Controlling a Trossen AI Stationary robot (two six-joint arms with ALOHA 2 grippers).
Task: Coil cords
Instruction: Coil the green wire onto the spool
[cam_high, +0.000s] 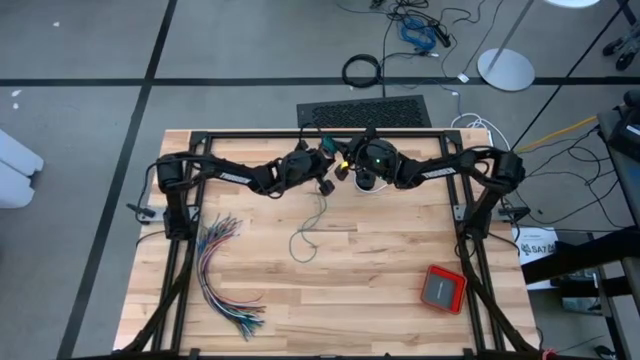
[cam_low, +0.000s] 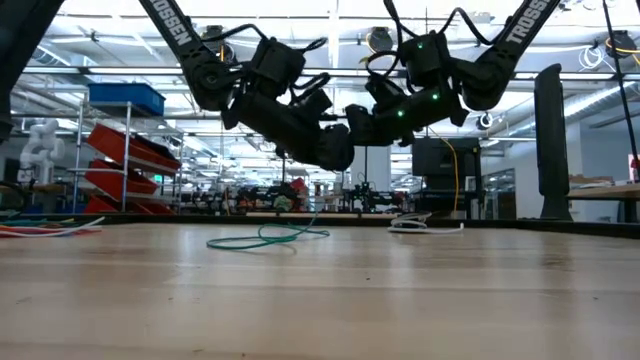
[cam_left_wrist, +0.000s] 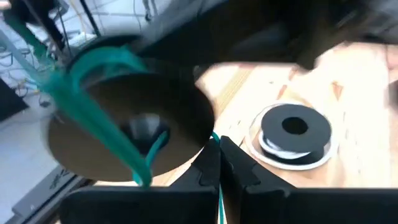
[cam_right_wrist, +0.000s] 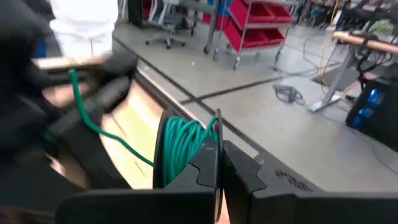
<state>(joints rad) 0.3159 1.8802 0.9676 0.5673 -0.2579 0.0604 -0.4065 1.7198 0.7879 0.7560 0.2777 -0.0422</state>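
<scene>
Both arms meet above the table's far middle. The right gripper (cam_right_wrist: 219, 171) is clamped on a spool (cam_right_wrist: 186, 149) partly wound with teal cord (cam_right_wrist: 180, 144). The left gripper (cam_left_wrist: 219, 168) is closed, pinching the same teal cord. The cord's slack hangs down and lies looped on the table (cam_high: 400, 270). A black spool of white cord (cam_left_wrist: 292, 127) sits on the table, just beside the grippers.

Both arms met above the far middle of the wooden table (cam_high: 380, 260), left gripper (cam_high: 325, 186) just beside right gripper (cam_high: 343, 170). A thin cord (cam_high: 308, 235) trailed below them. Coloured wires (cam_high: 222, 275) fanned left; a red box (cam_high: 443, 289) sat right.
</scene>
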